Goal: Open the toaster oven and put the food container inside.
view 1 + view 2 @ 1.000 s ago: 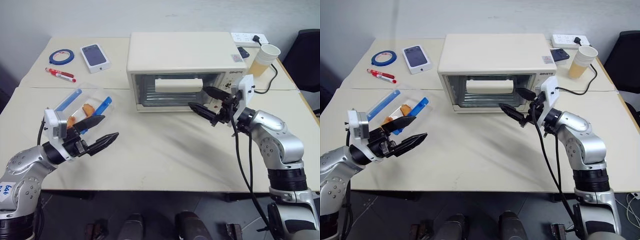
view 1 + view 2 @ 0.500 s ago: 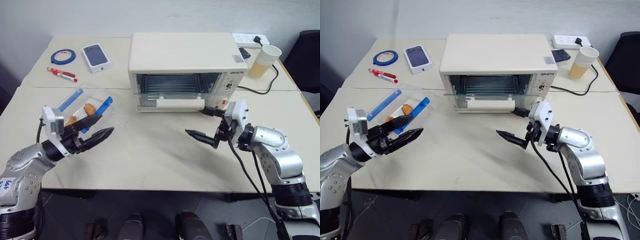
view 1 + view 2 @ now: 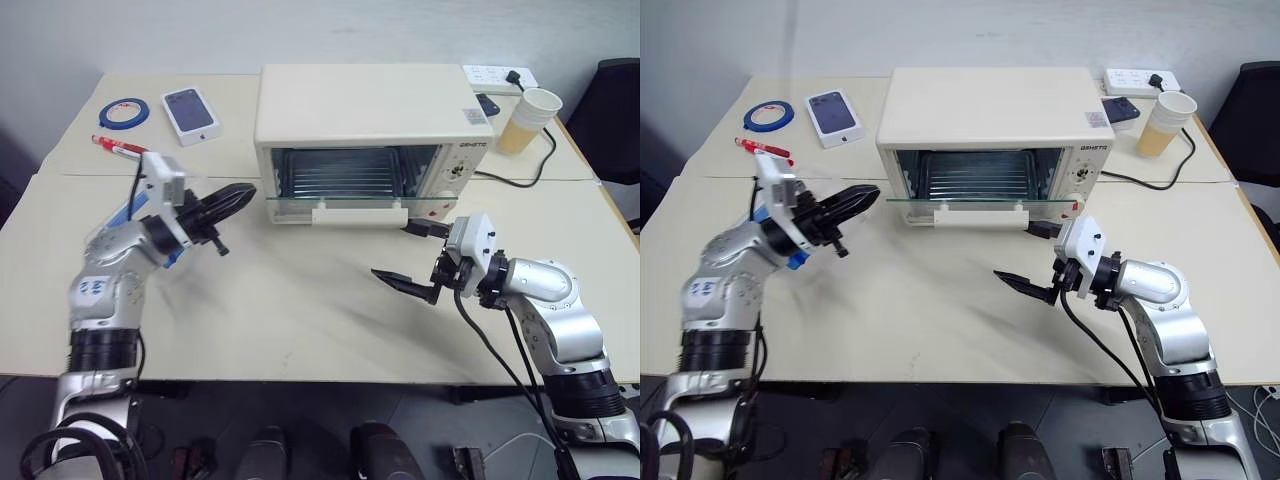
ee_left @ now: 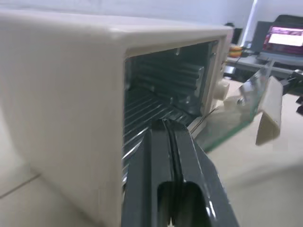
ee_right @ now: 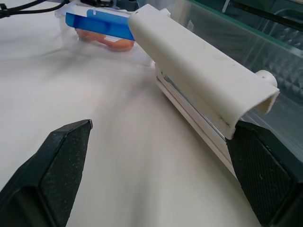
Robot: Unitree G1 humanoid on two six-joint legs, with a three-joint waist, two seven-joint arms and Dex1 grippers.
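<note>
Your toaster oven (image 3: 375,110) sat at the middle of the table's (image 3: 300,310) far half, its glass door (image 3: 980,204) swung partly down at a slant toward the near edge, with the cream bar handle (image 3: 359,212) along the door's front lip and the wire rack (image 3: 352,180) open to view inside. Your right gripper (image 3: 412,258) hung just off the handle's right end, above the table, its two black fingers spread wide with nothing between them; from the right wrist view the handle (image 5: 201,70) ran just beside one fingertip (image 5: 267,182), not clasped. Your left gripper (image 3: 235,198) was raised near the oven's left front corner with its fingers pressed together on nothing, pointing at the open cavity (image 4: 163,101). The food container (image 5: 102,33) lay on the table toward the left edge, mostly hidden behind your left arm in the head views; the right wrist view caught its blue clip and the orange food inside it. At the far left corner lay a roll of blue tape (image 3: 126,109), a red marker (image 3: 117,146) and a small white phone box (image 3: 190,113). At the far right corner stood a paper cup (image 3: 527,120) beside a power strip (image 3: 498,76).
</note>
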